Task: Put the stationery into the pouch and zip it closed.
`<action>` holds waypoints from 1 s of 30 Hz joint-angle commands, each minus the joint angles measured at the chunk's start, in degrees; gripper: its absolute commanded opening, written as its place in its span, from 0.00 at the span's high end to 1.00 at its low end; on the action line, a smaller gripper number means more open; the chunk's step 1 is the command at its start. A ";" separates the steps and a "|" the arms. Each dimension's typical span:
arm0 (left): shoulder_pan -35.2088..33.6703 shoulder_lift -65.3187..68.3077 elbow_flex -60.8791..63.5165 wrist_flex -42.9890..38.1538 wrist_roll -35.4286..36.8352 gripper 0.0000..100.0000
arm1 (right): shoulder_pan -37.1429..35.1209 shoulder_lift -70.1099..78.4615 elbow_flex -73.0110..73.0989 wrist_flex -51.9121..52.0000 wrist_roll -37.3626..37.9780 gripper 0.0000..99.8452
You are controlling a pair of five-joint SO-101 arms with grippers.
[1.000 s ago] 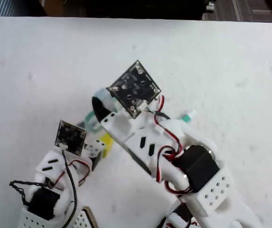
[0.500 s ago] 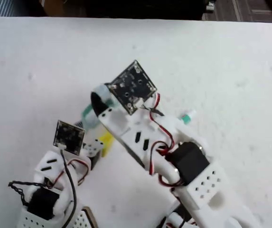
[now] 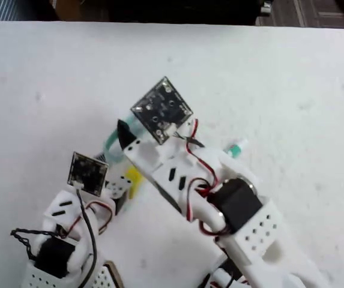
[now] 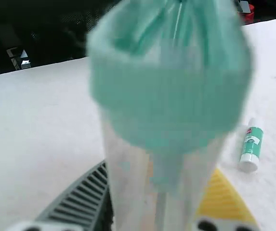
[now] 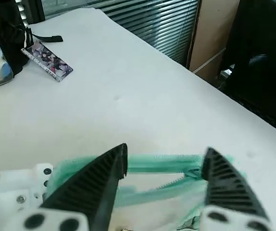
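High view: a white tabletop (image 3: 292, 78) runs up to a dark strip of room along its far edge. The left arm (image 3: 63, 240) is at the near left corner and the larger right arm (image 3: 238, 210) comes in from the near right; their heads meet over the pouch (image 3: 113, 147), of which a teal edge peeks out. A glue stick (image 3: 236, 149) lies on the surface just beside the right arm.

Left wrist view: the left tool (image 4: 159, 168) holds the pouch (image 4: 171, 96) upright between a grey finger (image 4: 80, 202) and a yellow one (image 4: 222, 197). The pouch has a teal band above a clear body. The glue stick (image 4: 251, 144) lies well apart on the tabletop (image 4: 36, 130), with a dark room behind.

Right wrist view: the right tool (image 5: 165, 150) stands wide, its two black fingers (image 5: 99, 183) apart, and the pouch's teal zip edge (image 5: 166, 166) crosses the gap between them. Whether they touch it cannot be told. Farther off on the tabletop (image 5: 142, 86) lie a printed card (image 5: 46, 57) and a black bag (image 5: 7, 29). Window blinds (image 5: 147, 19) and a brown panel (image 5: 215, 33) stand beyond.
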State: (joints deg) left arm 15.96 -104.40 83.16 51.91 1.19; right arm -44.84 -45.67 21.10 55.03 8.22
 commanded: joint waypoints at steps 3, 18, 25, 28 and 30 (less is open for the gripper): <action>-0.57 -0.48 -2.81 0.00 0.53 0.78 | 0.75 -6.20 -0.88 0.22 -0.18 0.73; -1.01 -0.48 -2.20 0.00 0.35 0.78 | 23.16 -11.38 -7.30 17.36 -0.53 0.74; -1.01 -0.48 -2.20 0.00 0.35 0.78 | 32.84 -11.30 -7.12 24.22 -2.29 0.74; -0.75 -0.48 -2.20 0.00 0.35 0.78 | 36.88 -11.30 -4.75 23.96 -9.23 0.74; -0.75 -0.48 -2.11 0.00 0.35 0.78 | 38.20 -10.24 -2.99 22.55 -10.29 0.74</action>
State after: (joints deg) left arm 15.25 -104.40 83.16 51.91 1.19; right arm -8.88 -56.66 17.41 78.77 0.31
